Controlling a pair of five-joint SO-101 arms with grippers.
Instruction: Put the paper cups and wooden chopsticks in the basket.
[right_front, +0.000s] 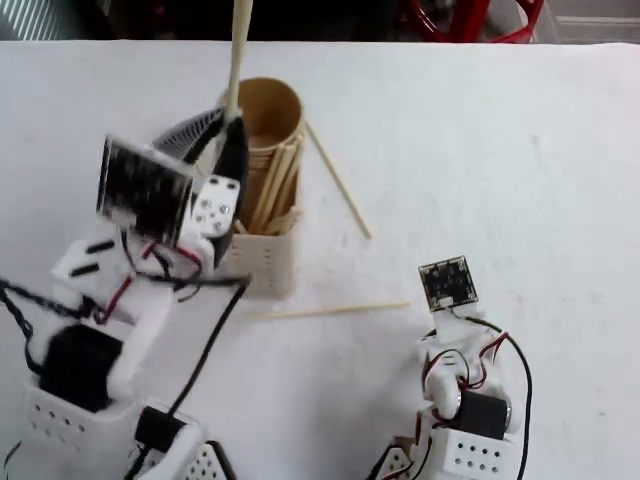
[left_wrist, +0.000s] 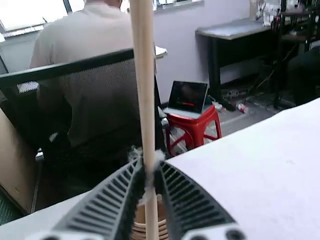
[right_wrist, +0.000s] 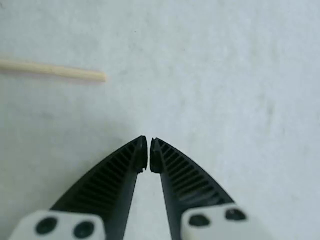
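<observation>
A white basket (right_front: 270, 262) stands left of the table's middle. It holds a brown paper cup (right_front: 272, 106) and several wooden chopsticks (right_front: 276, 188). My left gripper (left_wrist: 148, 176) is shut on one upright chopstick (left_wrist: 142, 75) above the cup; from above, this held chopstick (right_front: 238, 50) rises over the basket's far end. Another chopstick (right_front: 338, 182) lies slanted on the table right of the basket. A third chopstick (right_front: 330, 310) lies flat in front of the basket, and its tip (right_wrist: 55, 71) shows ahead of my right gripper (right_wrist: 149, 152), which is shut and holds nothing.
The right arm (right_front: 458, 385) sits at the table's near right side, the left arm's base (right_front: 80, 370) at the near left. The white table (right_front: 500, 150) is bare to the right. A red stool (left_wrist: 192, 125) stands on the floor beyond the table.
</observation>
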